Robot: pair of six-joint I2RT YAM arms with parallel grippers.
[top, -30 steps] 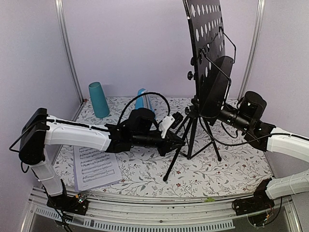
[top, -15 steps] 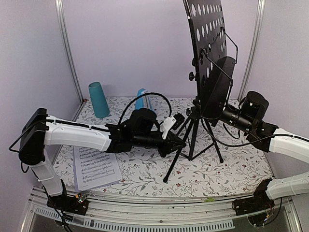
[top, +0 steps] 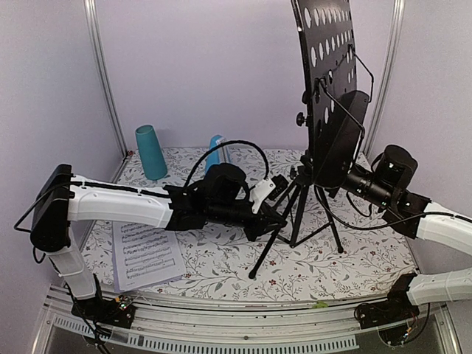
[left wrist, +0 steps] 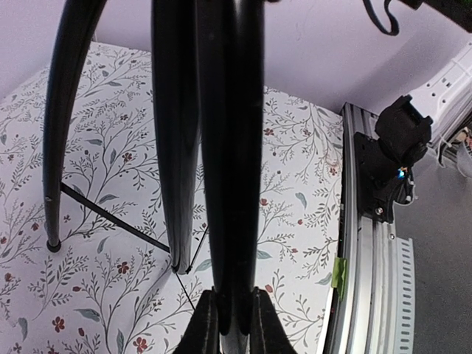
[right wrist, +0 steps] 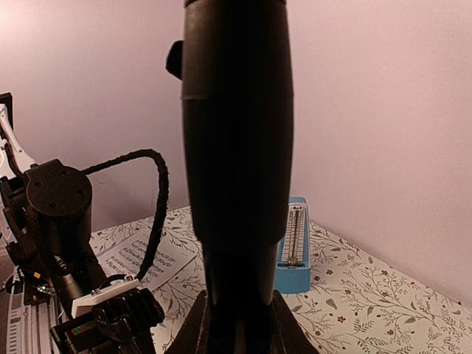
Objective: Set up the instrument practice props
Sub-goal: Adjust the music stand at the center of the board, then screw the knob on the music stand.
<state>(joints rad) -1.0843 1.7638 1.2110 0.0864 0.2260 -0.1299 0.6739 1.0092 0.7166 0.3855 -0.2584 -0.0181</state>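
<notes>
The black tripod music stand (top: 295,214) stands at centre right, its perforated tray (top: 328,59) high against the back wall. My left gripper (top: 284,214) is shut on one tripod leg (left wrist: 232,184); its jaws (left wrist: 230,324) clamp the tube from both sides. My right gripper (top: 335,173) is shut on the stand's thick black upper part (right wrist: 237,147), held at its lower end (right wrist: 237,324). A printed sheet-music page (top: 144,254) lies flat at front left; I cannot make out a second page. The blue pyramid metronome (top: 215,151) stands at the back, also in the right wrist view (right wrist: 295,243).
A tall teal cup (top: 150,153) stands at the back left. The other tripod legs (left wrist: 66,110) spread over the floral tablecloth. An aluminium rail (left wrist: 369,258) runs along the near edge. Frame posts (top: 103,81) rise at the back corners.
The music stand has shifted to the right and stands more upright. Both grippers moved right with it, still shut on it.
</notes>
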